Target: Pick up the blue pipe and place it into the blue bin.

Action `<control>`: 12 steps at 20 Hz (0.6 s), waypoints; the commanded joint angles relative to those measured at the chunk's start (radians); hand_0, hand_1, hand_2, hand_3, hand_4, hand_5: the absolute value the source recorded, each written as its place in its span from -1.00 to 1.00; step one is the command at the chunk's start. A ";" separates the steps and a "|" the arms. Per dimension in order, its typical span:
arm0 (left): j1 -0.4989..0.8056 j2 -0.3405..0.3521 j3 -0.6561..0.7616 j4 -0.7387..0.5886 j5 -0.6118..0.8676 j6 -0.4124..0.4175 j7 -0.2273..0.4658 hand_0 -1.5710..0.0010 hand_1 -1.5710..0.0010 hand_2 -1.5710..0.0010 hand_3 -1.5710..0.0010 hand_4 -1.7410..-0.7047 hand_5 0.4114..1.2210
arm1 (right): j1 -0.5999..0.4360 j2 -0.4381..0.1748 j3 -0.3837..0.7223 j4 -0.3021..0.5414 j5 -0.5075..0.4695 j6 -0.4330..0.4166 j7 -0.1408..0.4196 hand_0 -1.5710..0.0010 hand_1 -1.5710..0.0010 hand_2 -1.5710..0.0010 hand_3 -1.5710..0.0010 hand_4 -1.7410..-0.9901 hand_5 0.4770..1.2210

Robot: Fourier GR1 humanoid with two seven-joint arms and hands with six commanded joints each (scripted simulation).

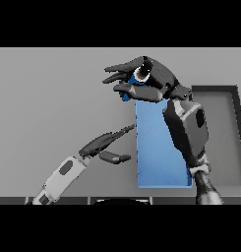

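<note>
My right hand [150,78] is raised over the far end of the blue bin [159,152], with its fingers and thumb curled round the blue pipe [140,75]. Only the pipe's open end and a small blue bit [127,96] below the fingers show; the hand hides the rest. My right forearm [187,129] crosses the bin's right side. My left hand [105,143] hovers just left of the bin with straight fingers and nothing in it.
A dark grey bin [224,138] stands to the right of the blue bin, partly behind my right forearm. Bare grey table stretches to the left and far side.
</note>
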 commanded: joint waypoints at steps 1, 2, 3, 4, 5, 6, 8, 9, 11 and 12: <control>0.003 0.007 -0.001 -0.003 -0.005 0.001 0.010 1.00 1.00 1.00 1.00 0.72 -0.82 | -0.004 -0.010 -0.009 0.027 0.031 -0.002 -0.007 -1.00 -1.00 -1.00 -1.00 -0.35 1.00; 0.011 0.024 0.003 -0.022 -0.002 -0.002 -0.003 1.00 1.00 1.00 1.00 0.73 -0.83 | -0.006 -0.033 -0.030 0.069 0.065 0.001 -0.010 -1.00 -1.00 -1.00 -1.00 -0.35 1.00; 0.008 0.018 0.002 -0.016 -0.007 0.004 0.006 1.00 1.00 1.00 1.00 0.74 -0.84 | -0.008 -0.052 -0.055 0.102 0.087 -0.009 -0.007 -1.00 -1.00 -1.00 -1.00 -0.35 1.00; 0.001 0.012 0.004 -0.006 -0.016 0.015 0.017 1.00 1.00 1.00 1.00 0.75 -0.84 | 0.008 -0.065 -0.078 0.133 0.096 -0.007 -0.002 -1.00 -1.00 -1.00 -1.00 -0.35 1.00; 0.012 0.018 0.002 -0.011 -0.019 0.015 0.007 1.00 1.00 1.00 1.00 0.76 -0.85 | 0.042 -0.075 -0.094 0.145 0.099 -0.004 0.012 -1.00 -1.00 -1.00 -1.00 -0.35 1.00; 0.019 0.027 0.005 -0.018 -0.018 0.014 0.002 1.00 1.00 1.00 1.00 0.76 -0.86 | 0.053 -0.089 -0.121 0.185 0.110 -0.008 0.020 -1.00 -1.00 -1.00 -1.00 -0.35 1.00; 0.016 0.036 0.015 -0.024 -0.011 0.013 0.002 1.00 1.00 1.00 1.00 0.76 -0.87 | 0.097 -0.099 -0.148 0.226 0.147 -0.028 0.024 -1.00 -1.00 -1.00 -1.00 -0.35 1.00; 0.022 0.049 0.016 -0.027 -0.012 0.007 -0.007 1.00 1.00 1.00 1.00 0.77 -0.88 | 0.126 -0.103 -0.160 0.236 0.160 -0.028 0.030 -1.00 -1.00 -1.00 -1.00 -0.36 1.00; 0.011 0.042 0.018 -0.023 -0.009 0.008 -0.004 1.00 1.00 1.00 1.00 0.76 -0.88 | 0.190 -0.097 -0.174 0.240 0.178 -0.033 0.045 -1.00 -1.00 -1.00 -1.00 -0.36 1.00; 0.011 0.040 0.018 -0.025 -0.010 0.012 0.004 1.00 1.00 1.00 1.00 0.76 -0.87 | 0.234 -0.097 -0.174 0.236 0.193 -0.037 0.068 -1.00 -1.00 -1.00 -1.00 -0.36 1.00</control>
